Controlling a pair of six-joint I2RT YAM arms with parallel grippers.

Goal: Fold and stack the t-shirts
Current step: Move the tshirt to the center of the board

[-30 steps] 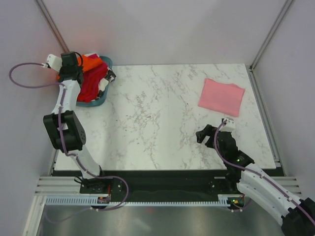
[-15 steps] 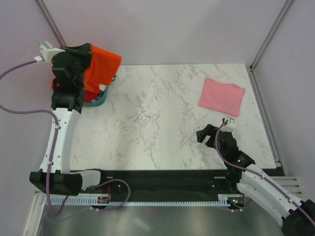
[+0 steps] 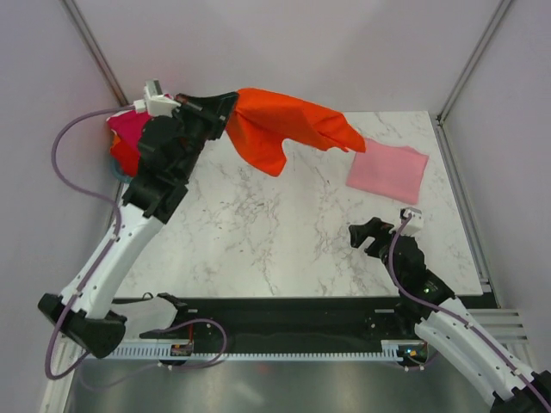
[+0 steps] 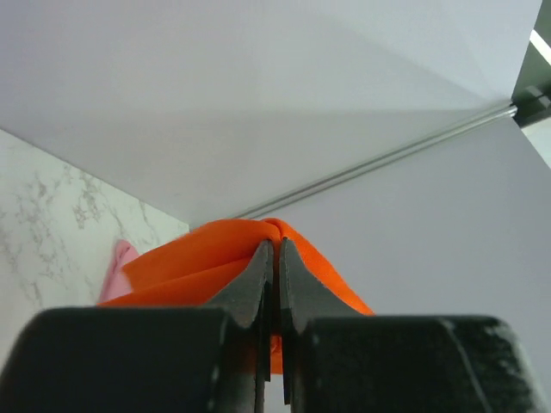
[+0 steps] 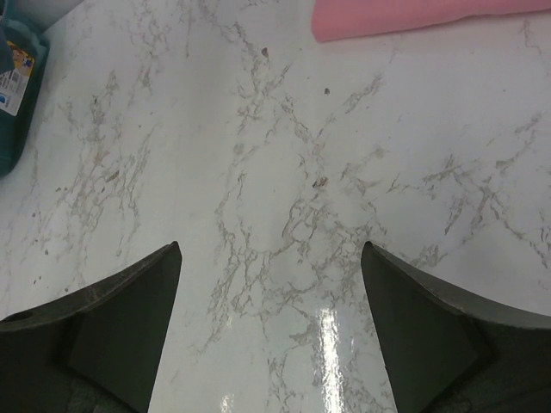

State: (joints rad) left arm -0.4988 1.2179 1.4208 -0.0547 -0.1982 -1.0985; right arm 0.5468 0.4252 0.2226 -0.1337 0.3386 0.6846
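Top external: orange-red t-shirt (image 3: 288, 129) newly aloft in left tool (image 3: 230, 106).

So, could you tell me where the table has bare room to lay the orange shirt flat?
The table's middle is bare, from the basket at far left across to the pink shirt at far right, and down to the near edge. The open right gripper hovers near right. Crowded: the far-left corner, basket and left arm.

in right wrist view teal basket (image 5: 19, 116) cut off at left, pink shirt (image 5: 413, 17) at top
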